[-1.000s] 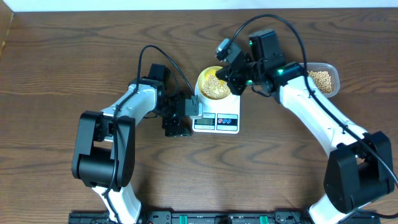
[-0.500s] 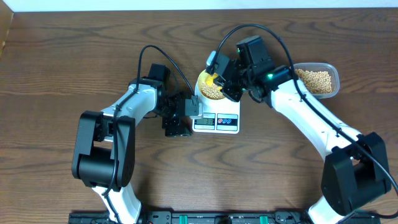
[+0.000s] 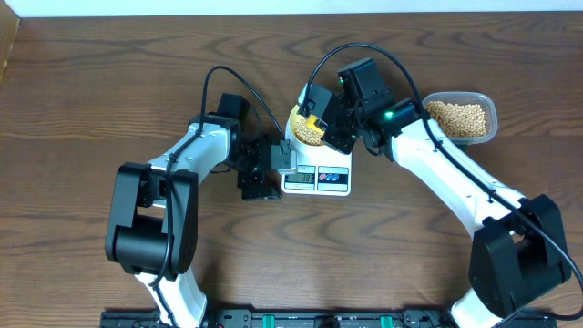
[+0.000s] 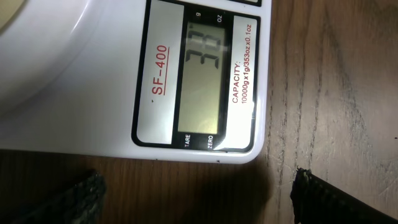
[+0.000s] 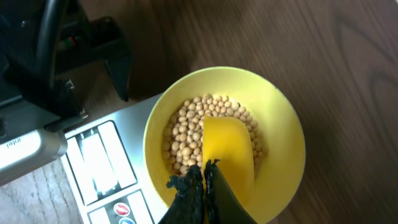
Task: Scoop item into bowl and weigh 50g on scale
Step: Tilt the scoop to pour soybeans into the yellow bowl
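The yellow-green bowl (image 3: 303, 128) (image 5: 283, 134) stands on the white scale (image 3: 319, 178) (image 4: 74, 74) (image 5: 99, 162) and holds a heap of tan beans (image 3: 310, 133) (image 5: 186, 134). My right gripper (image 3: 319, 123) (image 5: 205, 180) is shut on a yellow scoop (image 5: 229, 152), whose blade is tipped down into the bowl over the beans. My left gripper (image 3: 258, 173) (image 4: 193, 199) is open and empty beside the scale's left end; its wrist view shows the display (image 4: 204, 81) reading about 38.
A clear plastic tub (image 3: 490, 111) with more beans (image 3: 457, 118) stands at the right, behind my right forearm. The table is dark wood.
My right gripper has moved slightly at the bowl and tipped the scoop into it. The left arm has not moved.
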